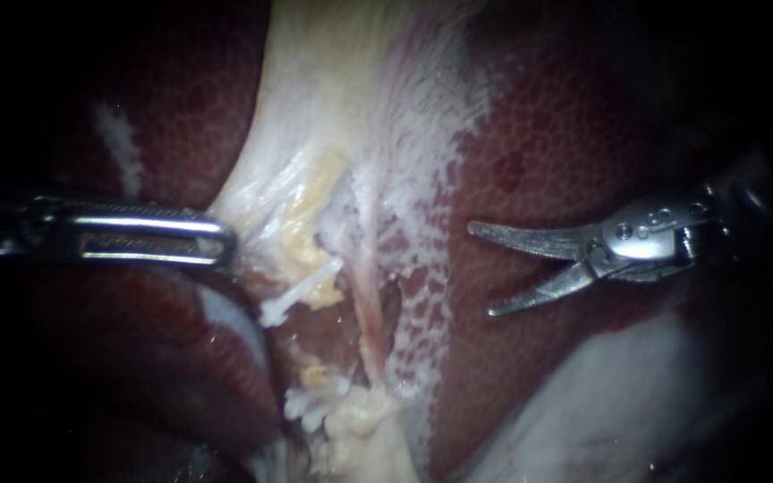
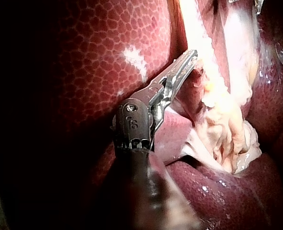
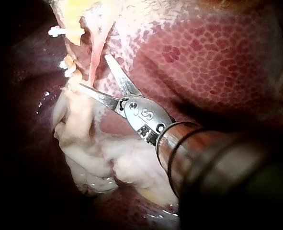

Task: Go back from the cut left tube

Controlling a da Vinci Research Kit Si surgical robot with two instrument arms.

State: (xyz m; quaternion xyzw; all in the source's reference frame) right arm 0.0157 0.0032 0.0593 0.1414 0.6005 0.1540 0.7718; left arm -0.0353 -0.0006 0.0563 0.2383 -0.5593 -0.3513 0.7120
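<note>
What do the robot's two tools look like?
Both are shiny silver metal on thin, dark shafts. The left instrument ends in long, straight jaws with a slot down the middle and tiny ridged teeth. The right instrument ends in two curved, pointed blades like little scissors, joined at a rounded hinge with small rivets.

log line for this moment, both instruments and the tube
left tube: cut, clips on both ends | left instrument: jaws shut on pale tissue | right instrument: blades open, over liver
</note>
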